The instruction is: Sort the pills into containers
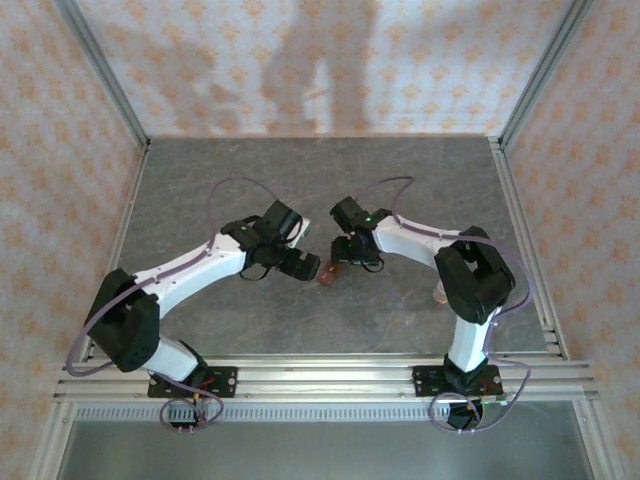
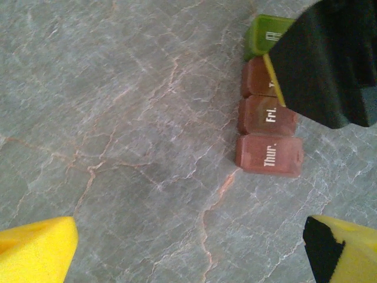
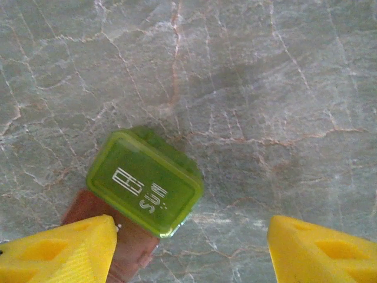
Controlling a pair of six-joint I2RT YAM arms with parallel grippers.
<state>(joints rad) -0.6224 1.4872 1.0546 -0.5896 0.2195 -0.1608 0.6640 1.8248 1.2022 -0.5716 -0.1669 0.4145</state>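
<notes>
The left hand (image 2: 188, 253) has its yellow fingers (image 2: 35, 250) wide apart, and the containers (image 2: 268, 132) lie on the desk (image 2: 118, 118) just ahead, off to one side. The right hand (image 3: 191, 250), apart too, hangs over their green end (image 3: 144, 183)

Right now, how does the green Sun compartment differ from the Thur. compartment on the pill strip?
Colour: the Sun compartment is translucent green; the Thur. compartment is reddish-brown.
Place: Sun sits at one end of the strip, Thur. at the other.
Cover: in the left wrist view the right gripper hides part of Sun, while Thur. shows whole.
Shared: both lie on the table in one joined strip, with white lettering.
</notes>
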